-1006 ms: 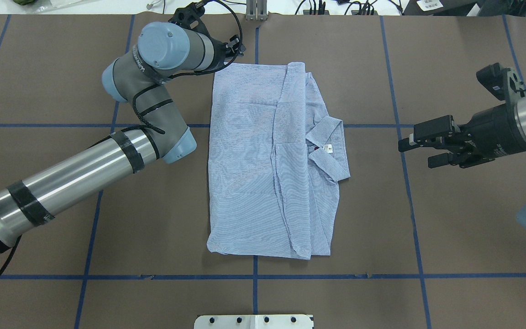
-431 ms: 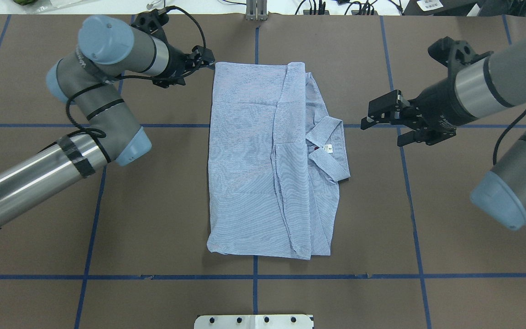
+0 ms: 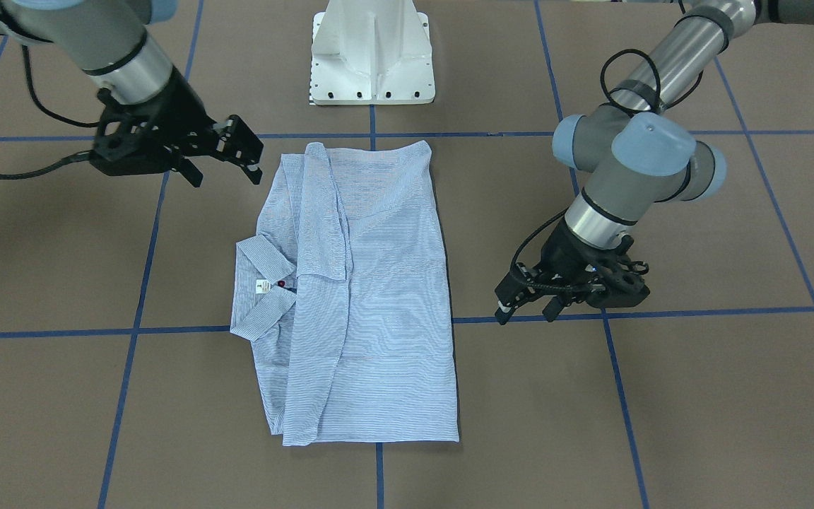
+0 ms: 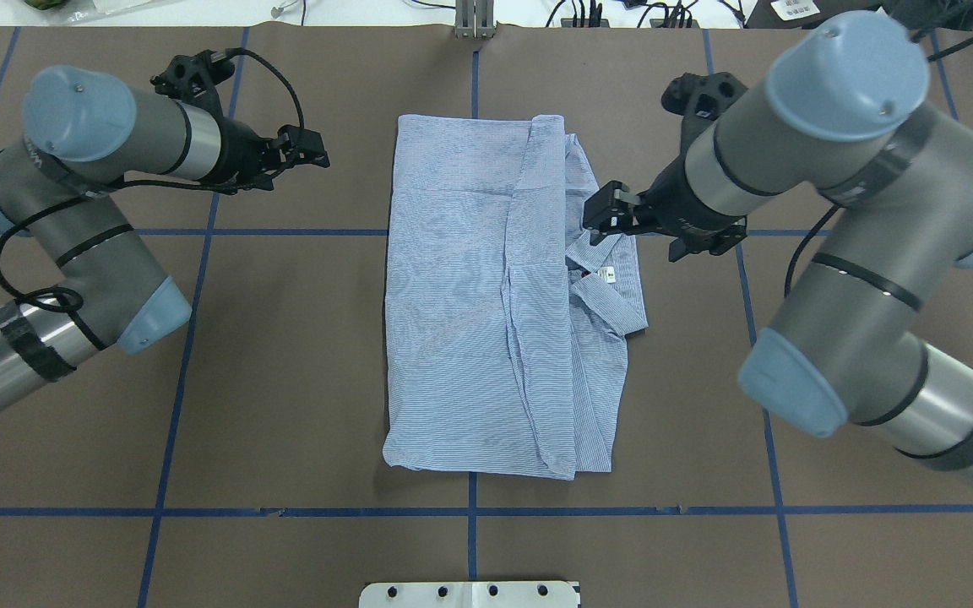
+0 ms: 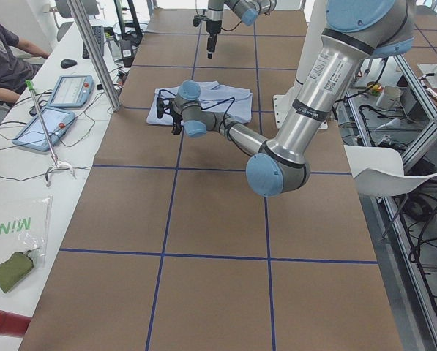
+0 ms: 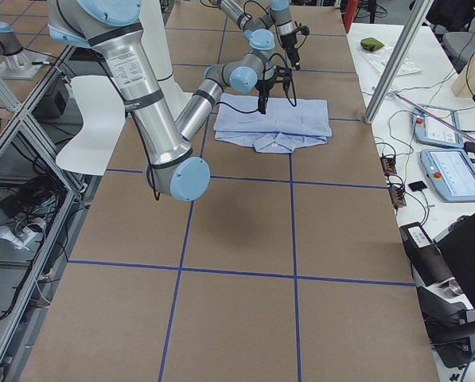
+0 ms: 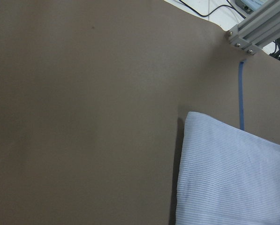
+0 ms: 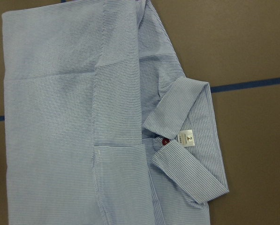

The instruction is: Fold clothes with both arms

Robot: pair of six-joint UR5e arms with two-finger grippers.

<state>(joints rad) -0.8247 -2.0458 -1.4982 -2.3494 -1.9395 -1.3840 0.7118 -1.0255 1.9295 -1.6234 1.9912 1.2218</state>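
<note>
Overhead exterior view: read from its left edge to its right.
Left arm (image 4: 98, 245): seen entering from the left, bent toward the far side of the table (image 4: 284, 405).
Left gripper (image 4: 316, 152): fingers spread, nothing held; set near the shirt's far left corner, not touching it.
Shirt (image 4: 453, 295): laid flat at the table's middle, folded into a long rectangle; collar (image 4: 617, 308) and white label (image 4: 607, 273) turned to the right.
Right gripper (image 4: 600, 221): fingers spread, nothing pinched; seen over the collar's far end.
Right arm (image 4: 858, 253): seen entering from the right, elbow raised toward the camera.
</note>
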